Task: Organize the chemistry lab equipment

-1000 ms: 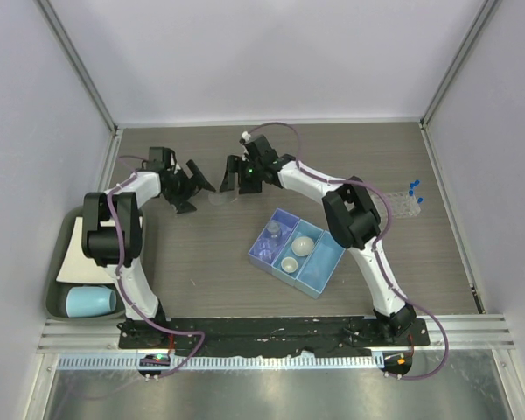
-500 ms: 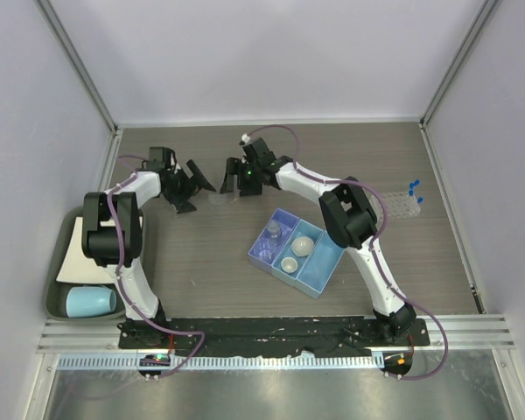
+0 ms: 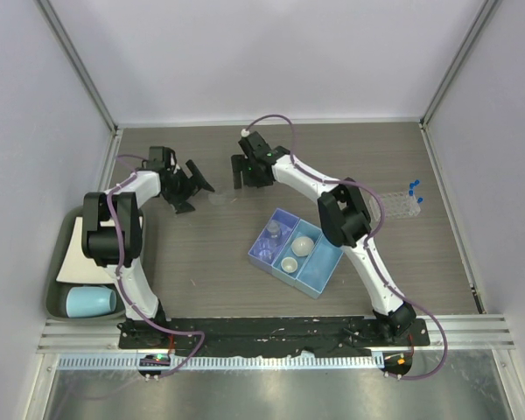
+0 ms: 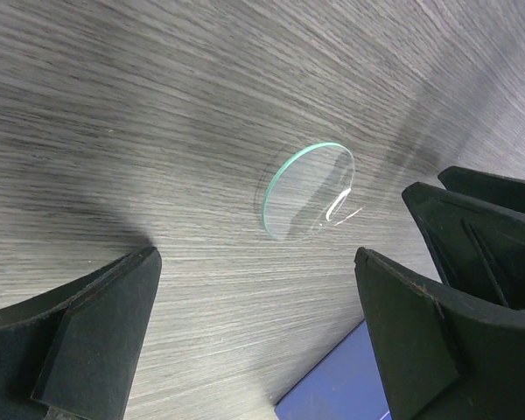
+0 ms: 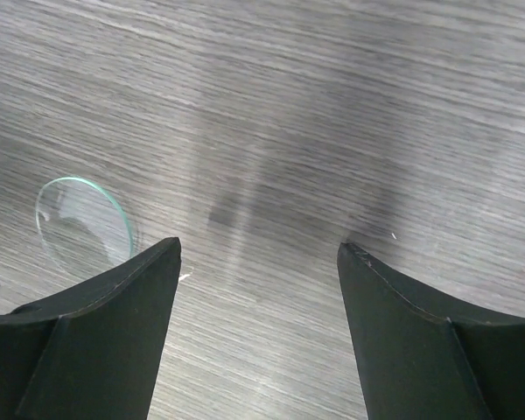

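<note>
Where both bases sit at the bottom edge of the top view, the left arm (image 3: 114, 229) runs up the left side, folds at its elbow and reaches right toward upper centre. The right arm (image 3: 346, 219) climbs from lower right, bends at centre right and stretches its forearm up-left.

Lower left: pale-blue cup (image 3: 92, 302) on its side in a grey bin (image 3: 54, 306).
Centre: blue organizer tray (image 3: 324, 267) holding 2 white dishes (image 3: 302, 246) and a beaker (image 3: 273, 229).
Right of centre: tube rack (image 3: 392, 206) with blue-capped tubes (image 3: 414, 186).
Upper centre: clear glass disc (image 3: 219, 199) lying on the table (image 3: 201, 262), touching neither pincer.

Left gripper (image 4: 254, 258): jaws spread wide, nothing between them, disc just ahead of the gap.
Right gripper (image 5: 260, 248): jaws apart, nothing held. The disc is at lower left of its wrist view, beside 1 finger (image 5: 87, 332).

Versus 1 second ago: the right gripper stood just beside the disc and has drawn back toward the top of the frame. Left gripper, disc and tray are unchanged in place.
</note>
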Available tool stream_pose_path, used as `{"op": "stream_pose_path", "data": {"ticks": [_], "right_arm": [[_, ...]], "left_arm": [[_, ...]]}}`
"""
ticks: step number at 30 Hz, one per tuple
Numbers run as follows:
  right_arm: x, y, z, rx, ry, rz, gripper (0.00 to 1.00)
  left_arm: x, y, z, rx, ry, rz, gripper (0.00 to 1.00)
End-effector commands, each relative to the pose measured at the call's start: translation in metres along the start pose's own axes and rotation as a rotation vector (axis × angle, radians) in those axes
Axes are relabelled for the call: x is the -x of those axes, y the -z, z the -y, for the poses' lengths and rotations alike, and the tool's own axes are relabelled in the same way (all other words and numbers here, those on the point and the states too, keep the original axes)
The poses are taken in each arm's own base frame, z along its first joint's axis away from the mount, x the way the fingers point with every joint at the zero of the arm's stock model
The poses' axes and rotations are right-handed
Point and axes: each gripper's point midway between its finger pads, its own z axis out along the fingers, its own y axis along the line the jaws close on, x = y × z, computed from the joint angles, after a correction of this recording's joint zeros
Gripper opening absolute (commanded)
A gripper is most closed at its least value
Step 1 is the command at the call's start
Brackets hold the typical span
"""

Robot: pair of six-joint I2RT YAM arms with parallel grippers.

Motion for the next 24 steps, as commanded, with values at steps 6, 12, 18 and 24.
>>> {"op": "stream_pose_path", "data": {"ticks": [6,12,18,24], "right_arm": [[-0.011,-0.008,-0.020,-0.001,0.058,-0.010,0.78],[-0.018,-0.010,-0.050,0.148,-0.001,-0.040,0.78],[-0.026,-0.013,-0.057,0.198,-0.047,-0.063,0.44],[-0.033,-0.018,-0.057,0.207,-0.067,-0.076,0.01]], "left_arm": [[0.002,0.002,-0.020,0.092,-0.010,0.011,1.00],[0.001,0.003,-0.019,0.088,-0.018,0.008,1.00],[0.000,0.004,-0.020,0.086,-0.023,0.007,1.00],[-0.001,0.004,-0.019,0.081,-0.024,0.001,1.00]]}}
